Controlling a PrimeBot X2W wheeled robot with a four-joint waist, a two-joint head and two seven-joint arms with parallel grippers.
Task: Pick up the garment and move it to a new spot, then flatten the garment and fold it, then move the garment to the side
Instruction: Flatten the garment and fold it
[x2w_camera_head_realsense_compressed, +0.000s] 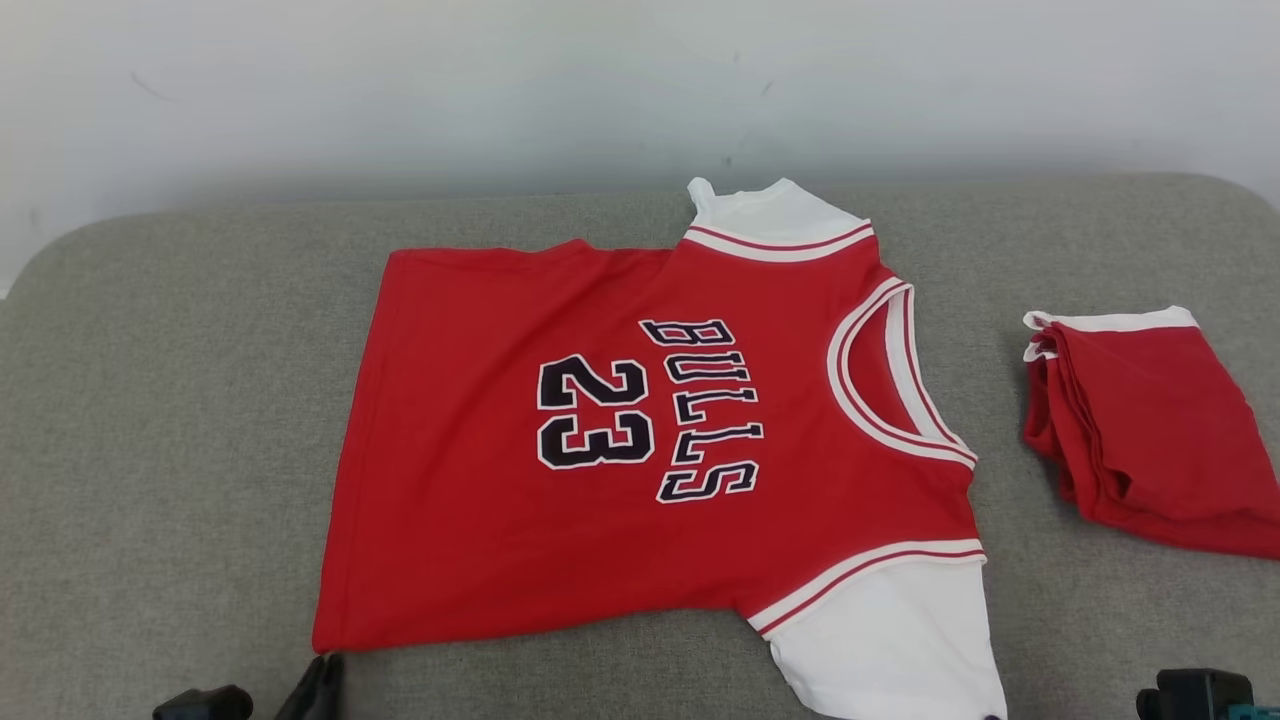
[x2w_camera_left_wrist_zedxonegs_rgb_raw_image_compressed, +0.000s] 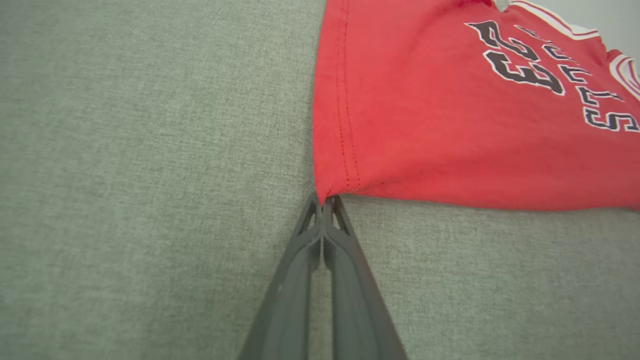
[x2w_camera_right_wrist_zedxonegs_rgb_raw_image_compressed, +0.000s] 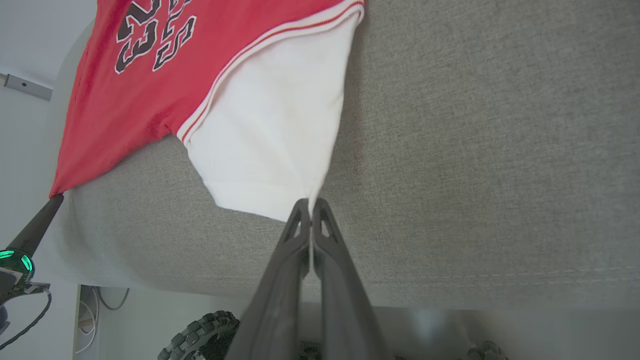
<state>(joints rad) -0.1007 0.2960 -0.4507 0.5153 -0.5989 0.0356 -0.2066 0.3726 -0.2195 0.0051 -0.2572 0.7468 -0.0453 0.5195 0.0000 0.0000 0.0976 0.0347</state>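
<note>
Red short-sleeved "BULLS 23" jersey shirt (x2w_camera_head_realsense_compressed: 640, 440) with white sleeves lies spread face up mid-surface, collar to the right, hem to the left.

Left gripper (x2w_camera_left_wrist_zedxonegs_rgb_raw_image_compressed: 325, 200): jaws together, clamped on the near-left hem corner (x2w_camera_left_wrist_zedxonegs_rgb_raw_image_compressed: 330, 187).
Right gripper (x2w_camera_right_wrist_zedxonegs_rgb_raw_image_compressed: 311, 204): jaws together, pinching the tip of the near white sleeve (x2w_camera_right_wrist_zedxonegs_rgb_raw_image_compressed: 270, 140).
Cloth mostly flat, with a slight ripple along the near edge.

Judgement: flattening looks nearly done, and the fold likely starts from the near edge. To do it well:
- Raise both corners together, at equal height.
- Hold light tension between them so the edge runs straight.
- Carry the edge toward the far side without dragging the whole shirt.
- Both pinches sit at the very tips, so a quick tug could slip them, the sleeve one first.

Surface: grey woven upholstery pad (x2w_camera_head_realsense_compressed: 150, 450) with rounded far corners. The weave looks grippy, so the body of the shirt should not slide. A folded red garment with white trim (x2w_camera_head_realsense_compressed: 1150, 430) sits to the right, apart from the shirt; keep off it.

Room: plain white wall (x2w_camera_head_realsense_compressed: 500, 80) on the far side. Below the near edge, the right wrist view shows a pale floor, a dark knobbly wheel (x2w_camera_right_wrist_zedxonegs_rgb_raw_image_compressed: 200, 335) and loose cables (x2w_camera_right_wrist_zedxonegs_rgb_raw_image_compressed: 107, 300).
</note>
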